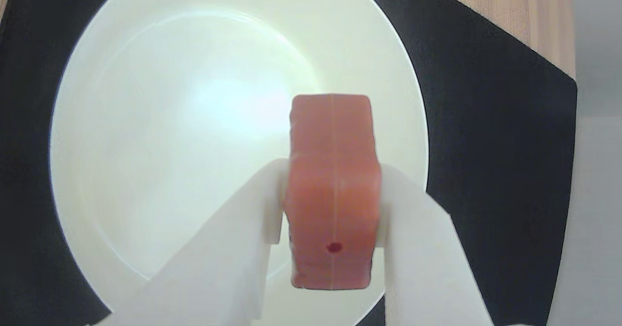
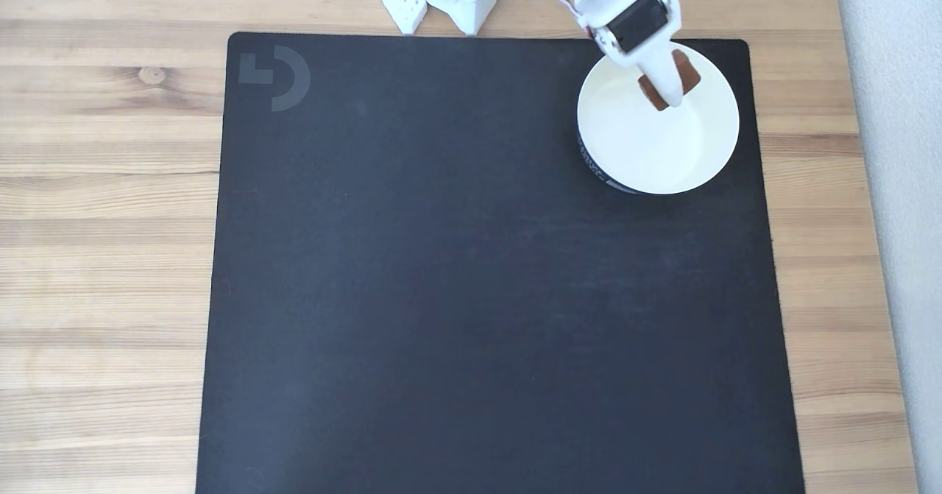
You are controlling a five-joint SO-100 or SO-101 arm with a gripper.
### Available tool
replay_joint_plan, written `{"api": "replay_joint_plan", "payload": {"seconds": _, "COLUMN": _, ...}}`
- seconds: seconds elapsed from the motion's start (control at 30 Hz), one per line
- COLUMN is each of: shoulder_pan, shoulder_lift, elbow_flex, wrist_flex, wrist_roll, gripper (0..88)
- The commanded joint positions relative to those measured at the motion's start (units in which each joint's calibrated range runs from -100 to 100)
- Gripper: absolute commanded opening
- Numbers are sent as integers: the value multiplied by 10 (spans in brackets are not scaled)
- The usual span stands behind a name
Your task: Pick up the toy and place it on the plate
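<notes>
Toy (image 1: 333,190): reddish-brown block, nearest the wrist camera, being held between the white jaws of the gripper (image 1: 330,204), which is clamping it on both sides. Plate (image 1: 146,170): white, sitting at the mat's (image 2: 441,295) far right corner in the fixed view, directly beneath the toy (image 2: 681,78). Step in hand, as judged: releasing. Doing it well means lowering until the block is nearly touching the plate's floor, then opening the jaws gently so it is not tumbling over the rim. Hard to make out: the gap between toy and plate (image 2: 662,148); the gripper (image 2: 666,89) is covering most of the block in the fixed view.
</notes>
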Motion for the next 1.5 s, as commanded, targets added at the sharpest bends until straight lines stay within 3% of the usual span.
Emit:
{"api": "replay_joint_plan", "payload": {"seconds": 0.0, "shoulder_pan": 7, "shoulder_lift": -10, "elbow_flex": -1, "wrist_flex": -5, "wrist_roll": -2, "gripper": 52}}
{"api": "replay_joint_plan", "payload": {"seconds": 0.13, "shoulder_pan": 7, "shoulder_lift": -10, "elbow_flex": 0, "wrist_flex": -5, "wrist_roll": -2, "gripper": 202}}
{"api": "replay_joint_plan", "payload": {"seconds": 0.37, "shoulder_pan": 7, "shoulder_lift": -10, "elbow_flex": -3, "wrist_flex": -7, "wrist_roll": -2, "gripper": 209}}
{"api": "replay_joint_plan", "payload": {"seconds": 0.47, "shoulder_pan": 19, "shoulder_lift": -14, "elbow_flex": -13, "wrist_flex": -12, "wrist_roll": -2, "gripper": 206}}
{"api": "replay_joint_plan", "payload": {"seconds": 0.63, "shoulder_pan": 78, "shoulder_lift": -25, "elbow_flex": -64, "wrist_flex": -12, "wrist_roll": -1, "gripper": 21}}
{"api": "replay_joint_plan", "payload": {"seconds": 0.77, "shoulder_pan": 156, "shoulder_lift": -62, "elbow_flex": -64, "wrist_flex": -8, "wrist_roll": 3, "gripper": 26}}
{"api": "replay_joint_plan", "payload": {"seconds": 1.13, "shoulder_pan": 416, "shoulder_lift": -340, "elbow_flex": 109, "wrist_flex": -5, "wrist_roll": 94, "gripper": 26}}
{"api": "replay_joint_plan", "payload": {"seconds": 1.27, "shoulder_pan": 449, "shoulder_lift": -395, "elbow_flex": 155, "wrist_flex": -4, "wrist_roll": 128, "gripper": 26}}
{"api": "replay_joint_plan", "payload": {"seconds": 1.47, "shoulder_pan": 531, "shoulder_lift": -446, "elbow_flex": 219, "wrist_flex": 41, "wrist_roll": 131, "gripper": 27}}
